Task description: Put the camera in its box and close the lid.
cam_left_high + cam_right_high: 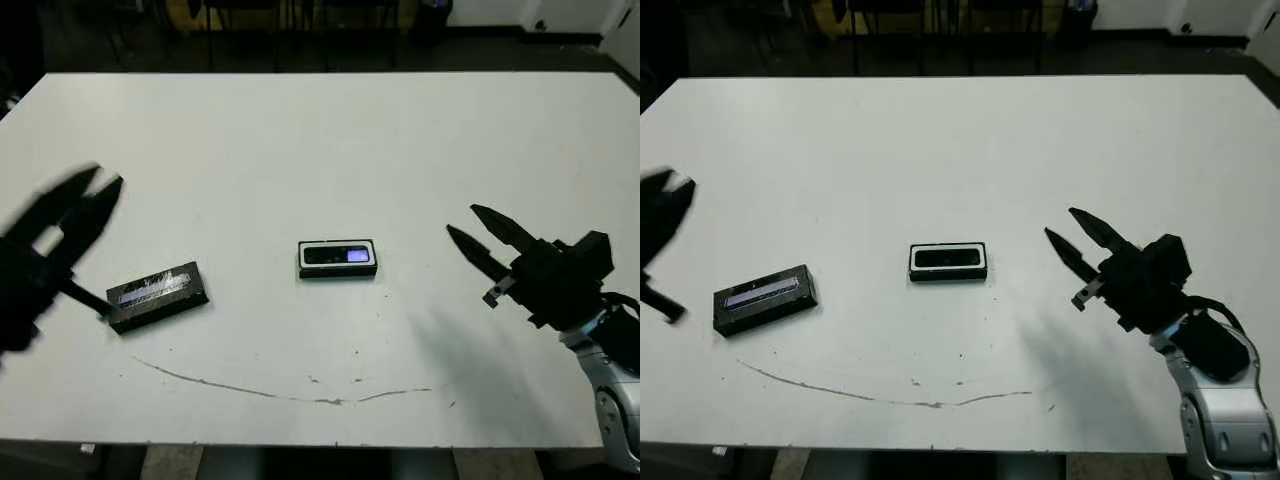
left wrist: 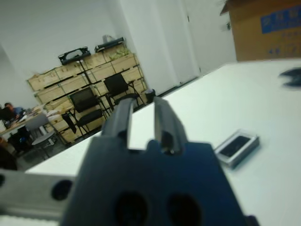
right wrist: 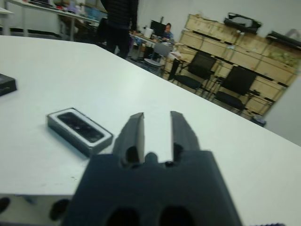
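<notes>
I see the camera lying in its box mid-table, well apart from both grippers: my right gripper hangs off to its right with jaws parted and empty, my left gripper hovers near the lid, jaws narrowly apart. Only the left eye catches the camera's screen glowing blue.

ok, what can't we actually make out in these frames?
- Left pincer: motion-blurred in the left eye view, mostly cut off by the frame edge in the right eye view.
- Lid: its top print is too small and streaked to read; absent from the left wrist view.
- Camera in its box: screen content too small in any view.
- Right pincer: open, clearly visible.
</notes>
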